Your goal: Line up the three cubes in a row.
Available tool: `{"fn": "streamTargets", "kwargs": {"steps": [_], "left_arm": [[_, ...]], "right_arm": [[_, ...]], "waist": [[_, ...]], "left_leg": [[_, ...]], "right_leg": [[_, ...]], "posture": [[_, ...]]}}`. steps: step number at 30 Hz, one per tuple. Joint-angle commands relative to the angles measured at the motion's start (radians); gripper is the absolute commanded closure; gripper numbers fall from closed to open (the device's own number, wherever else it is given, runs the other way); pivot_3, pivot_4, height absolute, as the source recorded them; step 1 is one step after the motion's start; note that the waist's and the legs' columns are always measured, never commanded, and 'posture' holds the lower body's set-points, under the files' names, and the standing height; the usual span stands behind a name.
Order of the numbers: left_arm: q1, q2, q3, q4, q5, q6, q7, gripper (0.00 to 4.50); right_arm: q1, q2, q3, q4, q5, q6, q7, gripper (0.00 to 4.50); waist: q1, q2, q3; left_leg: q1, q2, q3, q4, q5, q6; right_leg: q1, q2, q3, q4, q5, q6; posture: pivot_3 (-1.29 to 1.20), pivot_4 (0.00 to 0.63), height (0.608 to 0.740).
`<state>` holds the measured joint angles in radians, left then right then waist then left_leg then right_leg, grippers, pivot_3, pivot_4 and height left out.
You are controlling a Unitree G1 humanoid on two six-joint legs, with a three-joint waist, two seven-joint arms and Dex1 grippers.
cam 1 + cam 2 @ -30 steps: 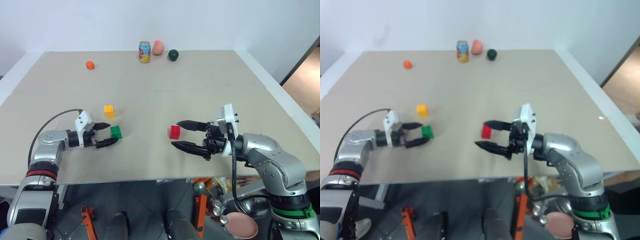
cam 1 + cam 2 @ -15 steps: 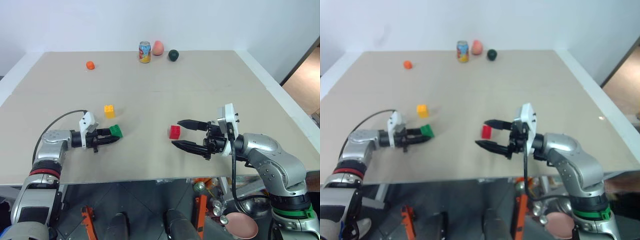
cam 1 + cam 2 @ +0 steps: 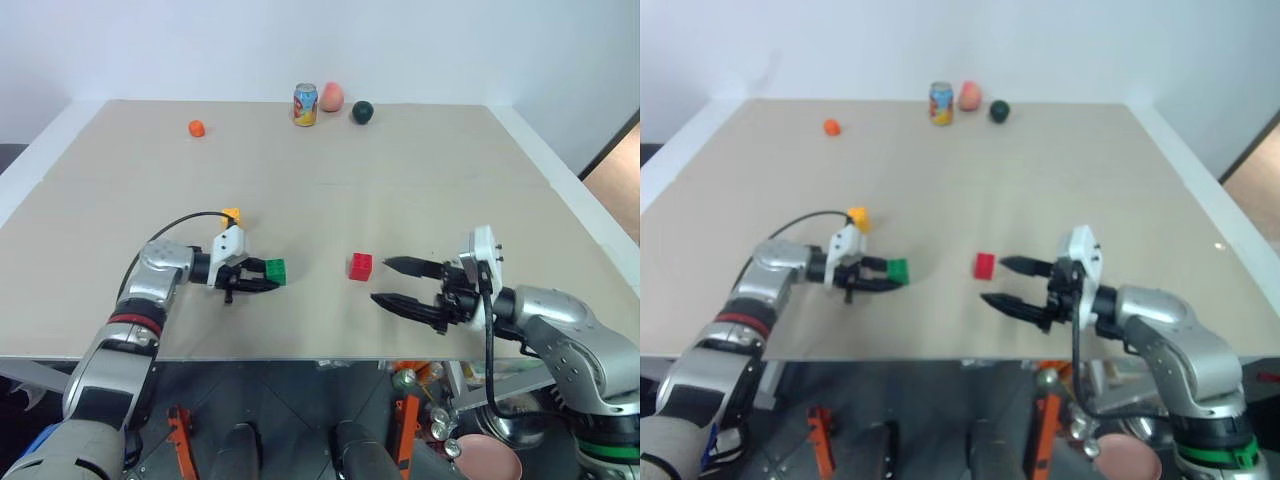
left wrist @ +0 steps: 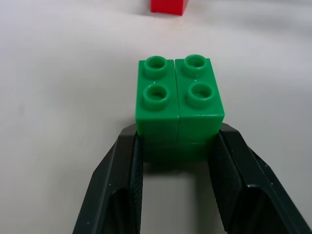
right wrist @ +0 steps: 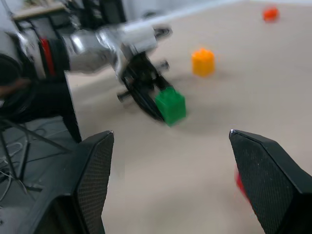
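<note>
Beige tabletop [image 3: 420, 170] against a white wall. Along the far edge: a drink can [image 3: 305, 104], a peach-coloured fruit [image 3: 333, 96], a dark green ball [image 3: 362, 112], and off to the left a small orange fruit [image 3: 196, 128].

Green cube [image 3: 275, 269] sits near the front edge, clamped at its near end between the fingers of the left gripper [image 3: 258, 279]; the wrist view shows the pads only on the rear part of the block. Red cube [image 3: 360, 265] lies free, a little to its right, roughly level with it. Yellow cube [image 3: 231, 215] is behind the left wrist, partly hidden by it, out of line with the other two.

Right gripper [image 3: 397, 283] hovers just right of the red cube, jaws apart, holding nothing.

Risks, as I judge them: the shallow grip could let the green cube pivot or slip when moved. The left forearm is close to the yellow cube and could knock it. The right fingers could nudge the red cube askew.
</note>
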<state>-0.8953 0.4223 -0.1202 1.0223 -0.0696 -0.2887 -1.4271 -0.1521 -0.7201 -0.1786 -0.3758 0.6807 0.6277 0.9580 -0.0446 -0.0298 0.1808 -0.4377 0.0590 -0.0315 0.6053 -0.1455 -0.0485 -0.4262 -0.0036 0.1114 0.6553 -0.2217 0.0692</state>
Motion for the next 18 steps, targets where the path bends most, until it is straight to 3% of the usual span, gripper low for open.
{"fn": "streamTargets", "kwargs": {"steps": [1, 10, 18], "left_arm": [[-0.094, -0.034, -0.005, 0.099, 0.031, -0.048, 0.002, 3.2], [-0.23, -0.094, -0.012, 0.237, 0.099, -0.077, 0.003, 3.2], [-0.262, -0.1, -0.008, 0.278, 0.146, -0.07, 0.028, 3.2]], "right_arm": [[0.085, -0.029, -0.091, -0.025, 0.004, -0.036, 0.007, 0.58], [0.234, -0.007, -0.16, -0.126, 0.03, -0.041, -0.063, 0.58], [0.299, 0.01, -0.19, -0.191, 0.055, -0.037, -0.12, 0.58]], "waist": [[-0.002, 0.0, 0.0], [-0.005, 0.0, 0.0], [-0.004, 0.0, 0.0]], "left_leg": [[0.0, 0.0, 0.0, 0.0, 0.0, 0.0], [0.001, 0.0, -0.001, 0.001, 0.0, 0.0], [0.0, -0.001, -0.001, 0.001, 0.0, 0.0]], "right_leg": [[0.0, 0.0, 0.0, 0.0, 0.0, 0.0], [0.0, 0.0, 0.0, 0.0, 0.001, 0.0], [0.0, 0.0, 0.0, 0.0, 0.0, 0.001]], "posture": [[0.0, 0.15, 0.74], [0.0, 0.15, 0.74], [0.0, 0.15, 0.74]]}}
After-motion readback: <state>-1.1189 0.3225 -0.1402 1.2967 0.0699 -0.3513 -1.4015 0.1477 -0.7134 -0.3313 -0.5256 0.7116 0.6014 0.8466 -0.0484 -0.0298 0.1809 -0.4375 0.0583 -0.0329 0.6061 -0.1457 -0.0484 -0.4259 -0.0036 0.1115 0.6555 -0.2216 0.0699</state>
